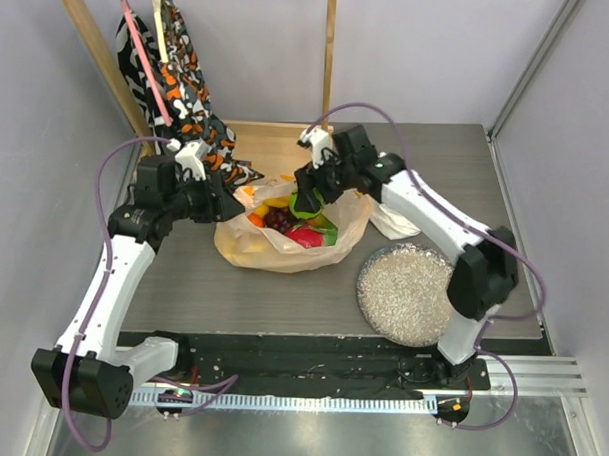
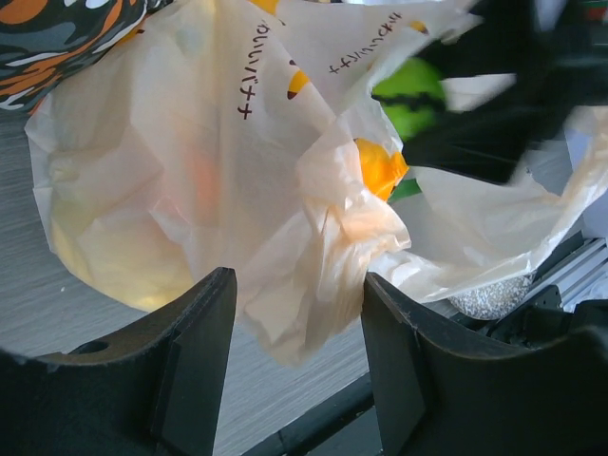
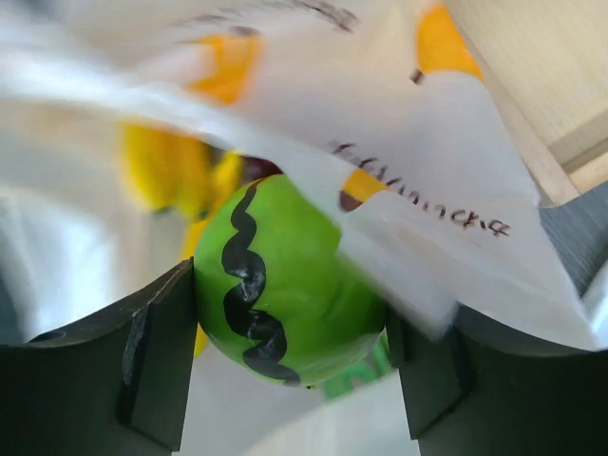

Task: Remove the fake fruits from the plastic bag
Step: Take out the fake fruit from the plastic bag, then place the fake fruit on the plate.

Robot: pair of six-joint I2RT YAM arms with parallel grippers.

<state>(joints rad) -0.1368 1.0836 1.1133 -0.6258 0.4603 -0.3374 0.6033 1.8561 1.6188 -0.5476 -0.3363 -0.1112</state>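
Tabletop [image 1: 312,298] of dark grey woodgrain sits between pale lavender walls [image 1: 421,52].

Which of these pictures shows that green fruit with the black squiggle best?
The right wrist view: the green fruit fills the frame between the right gripper's fingers. The left wrist view catches a blurred green patch behind the plastic bag; overhead it is mostly hidden.

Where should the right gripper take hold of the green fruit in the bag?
Across its round middle, coming from above through the plastic bag's open mouth. The green fruit sits between the right gripper's fingers, its widest part filling the gap.
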